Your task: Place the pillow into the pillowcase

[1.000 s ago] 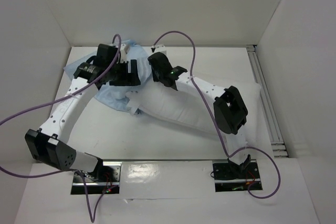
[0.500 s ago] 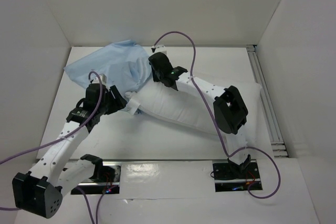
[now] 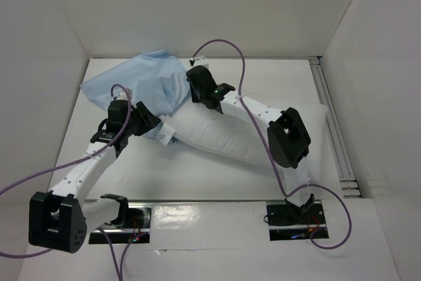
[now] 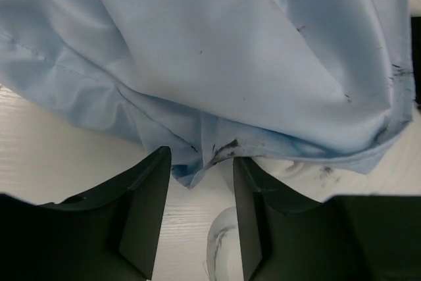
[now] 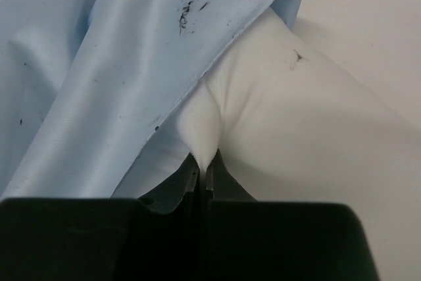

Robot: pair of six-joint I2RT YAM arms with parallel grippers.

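A: Where's the pillow (image 3: 212,140)?
B: Mid-surface (image 3: 197,177), stretching toward 3 o'clock; pillowcase (image 3: 141,80) bunched at 11 o'clock.
A: Jaws?
B: The right jaws are clamped on the pillow's corner; the left jaws are apart at the pillowcase hem.

Pale blue pillowcase (image 3: 141,80), tiny dark specks; plain white pillow (image 3: 217,137); white table (image 3: 197,176); purple cables (image 3: 243,70); left tool (image 4: 200,162), right tool (image 5: 202,170) black.
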